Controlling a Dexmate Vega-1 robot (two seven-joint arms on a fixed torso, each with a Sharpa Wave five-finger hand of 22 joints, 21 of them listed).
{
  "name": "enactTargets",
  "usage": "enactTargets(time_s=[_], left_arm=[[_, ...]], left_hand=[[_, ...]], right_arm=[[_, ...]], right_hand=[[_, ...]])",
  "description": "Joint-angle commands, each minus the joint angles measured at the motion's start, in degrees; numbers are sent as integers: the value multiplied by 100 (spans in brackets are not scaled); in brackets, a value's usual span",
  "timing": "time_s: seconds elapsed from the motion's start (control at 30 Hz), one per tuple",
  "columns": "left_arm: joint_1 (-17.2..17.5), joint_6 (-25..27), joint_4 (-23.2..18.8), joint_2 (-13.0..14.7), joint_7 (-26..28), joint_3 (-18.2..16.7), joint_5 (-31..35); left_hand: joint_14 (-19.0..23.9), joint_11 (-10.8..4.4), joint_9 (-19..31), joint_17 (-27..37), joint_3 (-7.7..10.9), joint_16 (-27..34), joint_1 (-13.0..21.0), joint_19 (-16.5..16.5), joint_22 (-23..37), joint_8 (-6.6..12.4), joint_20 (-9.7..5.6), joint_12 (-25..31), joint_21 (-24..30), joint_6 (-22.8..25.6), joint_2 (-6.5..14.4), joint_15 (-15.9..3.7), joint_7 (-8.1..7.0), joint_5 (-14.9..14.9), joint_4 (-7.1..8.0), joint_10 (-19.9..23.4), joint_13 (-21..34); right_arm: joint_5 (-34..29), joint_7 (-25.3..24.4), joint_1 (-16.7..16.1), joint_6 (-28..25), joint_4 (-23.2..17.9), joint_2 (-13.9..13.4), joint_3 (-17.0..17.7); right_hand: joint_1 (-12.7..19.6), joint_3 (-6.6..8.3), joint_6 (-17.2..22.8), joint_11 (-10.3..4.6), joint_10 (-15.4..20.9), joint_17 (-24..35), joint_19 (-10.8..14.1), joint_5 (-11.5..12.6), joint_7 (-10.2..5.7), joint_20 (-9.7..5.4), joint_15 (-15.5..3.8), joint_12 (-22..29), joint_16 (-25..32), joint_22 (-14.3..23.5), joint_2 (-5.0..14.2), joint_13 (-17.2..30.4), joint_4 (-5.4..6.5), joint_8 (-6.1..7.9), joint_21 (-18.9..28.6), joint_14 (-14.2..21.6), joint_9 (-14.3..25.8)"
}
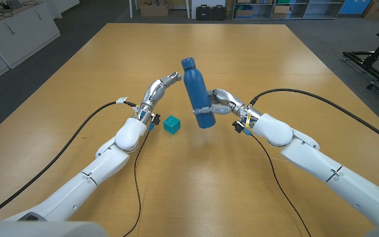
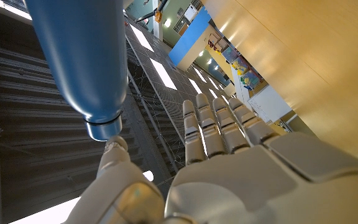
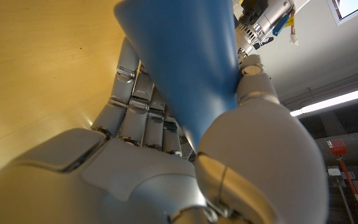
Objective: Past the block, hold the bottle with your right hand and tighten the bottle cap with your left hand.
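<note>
Above the wooden table (image 1: 242, 59), right hand (image 1: 220, 102) fingers grasp the bottle (image 1: 197, 91); left hand (image 1: 162, 87) released.

Teal block (image 1: 171, 124) sits between arms, just left of lifted bottle (image 1: 197, 91).

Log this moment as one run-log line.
right hand: grips blue bottle, lifted, tilted | left hand: fingers open beside cap | teal block: on table

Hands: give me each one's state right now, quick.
Left hand: open, fingers extended beside the cap, holding nothing.
Right hand: closed around the blue bottle, holding it tilted off the table.
</note>
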Motion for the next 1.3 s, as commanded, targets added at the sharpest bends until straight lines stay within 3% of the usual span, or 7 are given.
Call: enactTargets(time_s=[0.03, 0.7, 1.3], left_arm=[[4, -69, -24, 22, -1, -5, 38], [-211, 63, -5, -67, -105, 148, 121], [-289, 164, 75, -126, -132, 191, 91]], left_hand=[[53, -6, 23, 19, 2, -11, -8, 14, 27, -21, 57, -12, 12, 50, -14, -387, -19, -10, -6, 52, 33], [52, -6, 23, 21, -19, -13, -23, 18, 28, -30, 79, -16, 12, 44, -39, -381, -18, -13, -3, 59, 35], [65, 14, 25, 22, -21, -11, -20, 25, 29, -29, 69, -18, 12, 63, -28, -383, -15, -16, 0, 70, 36]], right_arm=[[24, 104, 164, -156, 195, 51, -122], [-3, 263, 222, -169, 118, -56, -201], [-158, -110, -453, 605, -774, -487, 309]], right_hand=[[1026, 1410, 1554, -1561, 1627, 30, -46, 29, -1366, -811, -1448, -24, 13, 2, 1069, 30, 151, 26, 34, 989, 26], [1010, 1431, 1562, -1547, 1638, 58, -73, 30, -1365, -810, -1444, -57, 3, -39, 1058, 34, 154, 20, 95, 997, 33], [1002, 1455, 1569, -1565, 1646, 82, -92, 30, -1384, -820, -1447, -89, -11, -73, 1052, 39, 152, 12, 150, 997, 37]])
